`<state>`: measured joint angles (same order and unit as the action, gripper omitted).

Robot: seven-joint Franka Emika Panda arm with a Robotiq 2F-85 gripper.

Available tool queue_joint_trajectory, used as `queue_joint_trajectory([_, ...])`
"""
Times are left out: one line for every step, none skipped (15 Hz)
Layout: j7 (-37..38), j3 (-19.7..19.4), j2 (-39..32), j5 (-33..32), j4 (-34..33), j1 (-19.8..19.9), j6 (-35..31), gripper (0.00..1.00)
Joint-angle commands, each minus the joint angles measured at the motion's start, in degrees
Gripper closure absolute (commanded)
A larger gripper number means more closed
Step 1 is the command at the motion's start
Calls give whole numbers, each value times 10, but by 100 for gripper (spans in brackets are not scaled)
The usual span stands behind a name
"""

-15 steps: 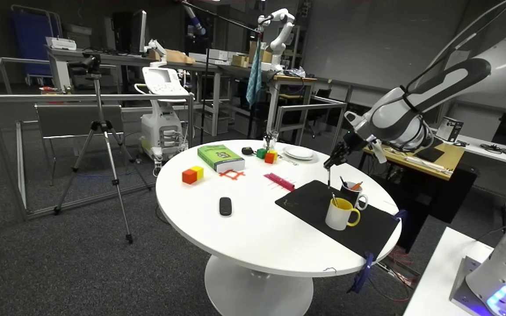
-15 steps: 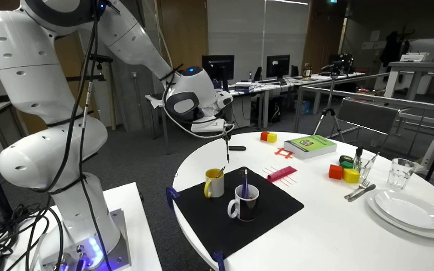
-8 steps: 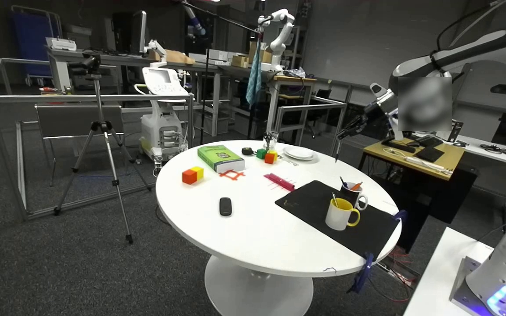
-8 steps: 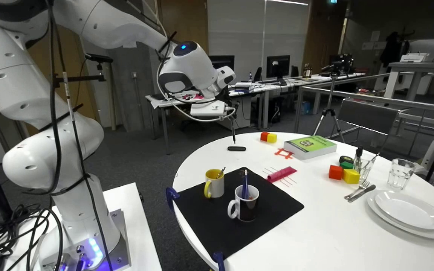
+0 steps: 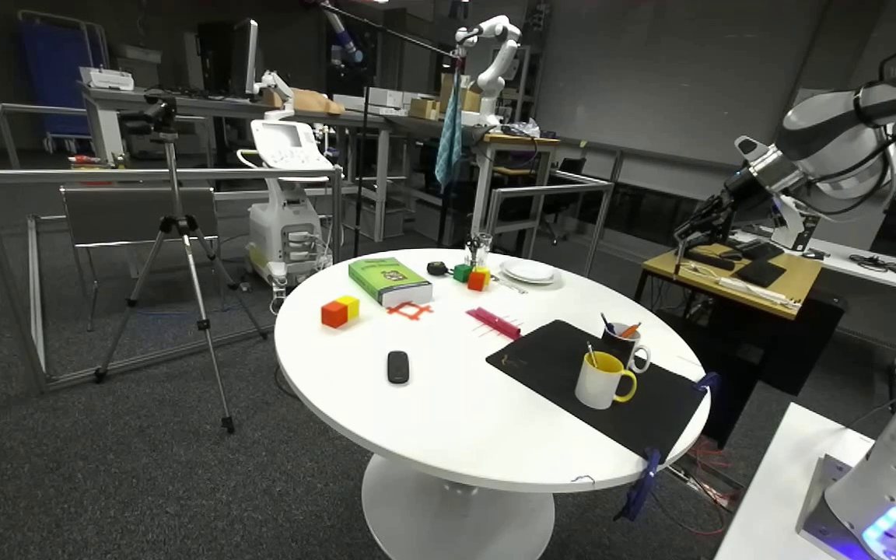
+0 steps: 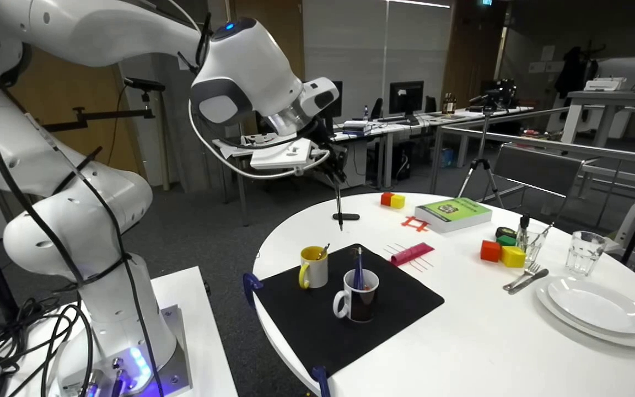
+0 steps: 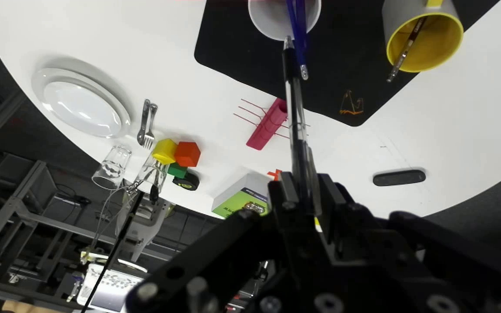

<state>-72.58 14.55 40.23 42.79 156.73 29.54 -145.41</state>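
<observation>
My gripper is shut on a pen with a clear barrel and black grip. In both exterior views the gripper is raised, and the pen points down in the air. Below stands a dark mug with white inside and handle, holding blue pens and something orange. Beside it is a white mug with yellow inside and handle, with one pen leaning in it. Both mugs stand upright on a black mat.
The round white table also bears a black oblong device, a green book, a pink roll, coloured cubes, glasses, cutlery and white plates. Blue clamps grip the table edge at the mat.
The arm has risen and drawn back from above the mugs toward its base, with the pen still in the gripper. The mugs and other table things have not moved.
</observation>
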Motion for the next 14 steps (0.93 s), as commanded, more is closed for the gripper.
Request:
queue_joint_trajectory([56,-80,-7,-82,11,-84,-35,83])
queue_joint_trajectory([56,-78,-6,-83,11,-84,-35,83])
queue_joint_trajectory([56,-75,-7,-83,12,-84,-35,83])
queue_joint_trajectory([57,-73,-7,-84,12,-85,-35,83])
queue_joint_trajectory([57,-73,-7,-84,12,-85,-35,83])
queue_joint_trajectory([57,-73,-7,-84,12,-84,-35,83])
queue_joint_trajectory([57,-73,-7,-84,12,-84,-35,83])
queue_joint_trajectory([57,-73,-7,-84,12,-84,-35,96])
queue_joint_trajectory([72,-82,-14,-107,11,-95,-41,96])
queue_joint_trajectory([96,-105,-21,-139,11,-119,-51,96])
queue_joint_trajectory([121,-128,-28,-168,10,-145,-62,96])
queue_joint_trajectory([142,-152,-35,-196,10,-169,-70,96])
queue_joint_trajectory([162,-170,-38,-220,9,-187,-76,96])
queue_joint_trajectory([174,-191,-45,-238,8,-207,-82,96])
